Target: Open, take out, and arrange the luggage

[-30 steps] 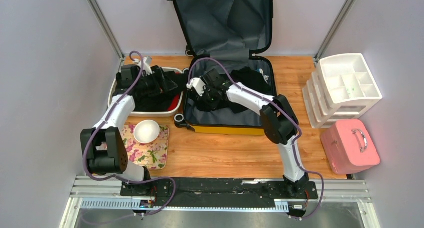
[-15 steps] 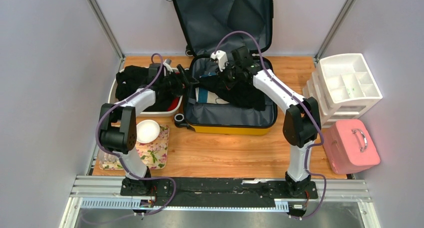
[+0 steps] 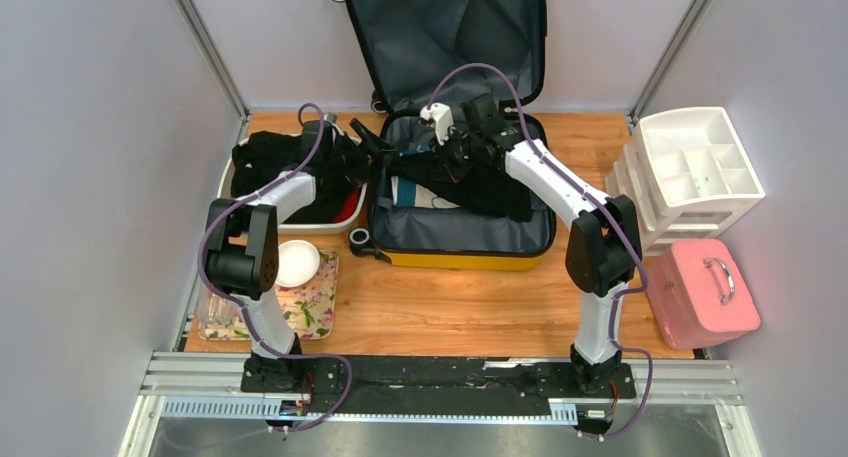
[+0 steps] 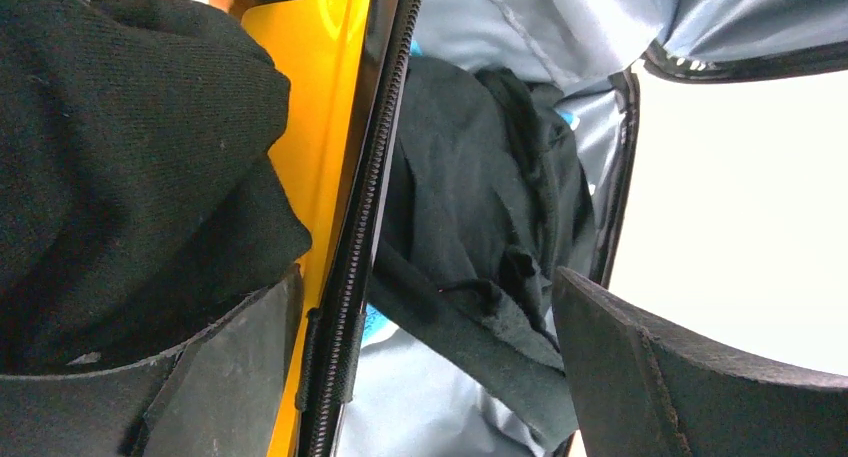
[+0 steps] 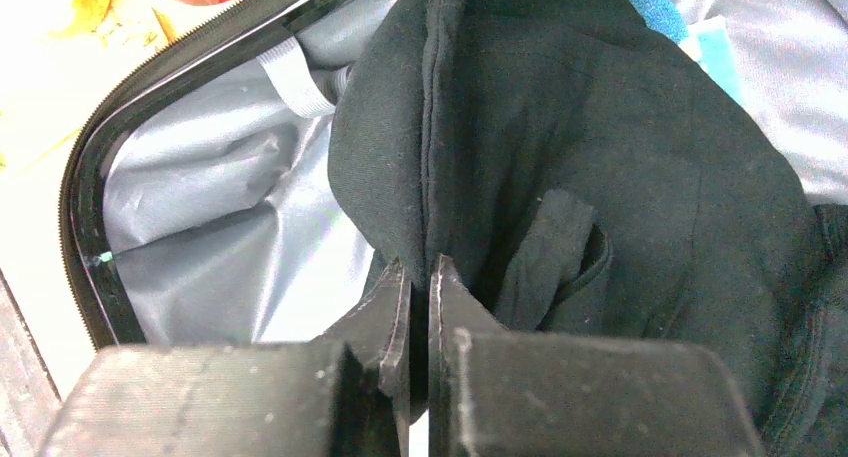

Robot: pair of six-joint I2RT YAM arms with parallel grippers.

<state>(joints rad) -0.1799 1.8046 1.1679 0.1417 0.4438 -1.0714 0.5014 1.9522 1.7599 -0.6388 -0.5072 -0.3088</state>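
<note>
Luggage [image 3: 450,260], open at the back middle of the worktop [image 3: 450,312], lid propped upright against the rear wall, leaving the grey-lined lower shell reachable from above. To its right, well apart, a white drawer unit [image 3: 690,167] and a pink case [image 3: 700,295], out of the reach path. Just left of the shell, a white tub [image 3: 225,192] heaped with dark clothing, probably the drop-off for what comes out. Inside the shell, a black garment [image 3: 485,187], pinched in the closed right fingers [image 5: 418,277] and raised off the lining, presumably for lifting clear. Left fingers [image 4: 425,277] spread wide, holding nothing, straddling the zipper rim [image 4: 350,257] on the tub side, seemingly ready to receive. Tight there: rim, tub wall and both wrists close together. Freer room toward the near side of the shell.
</note>
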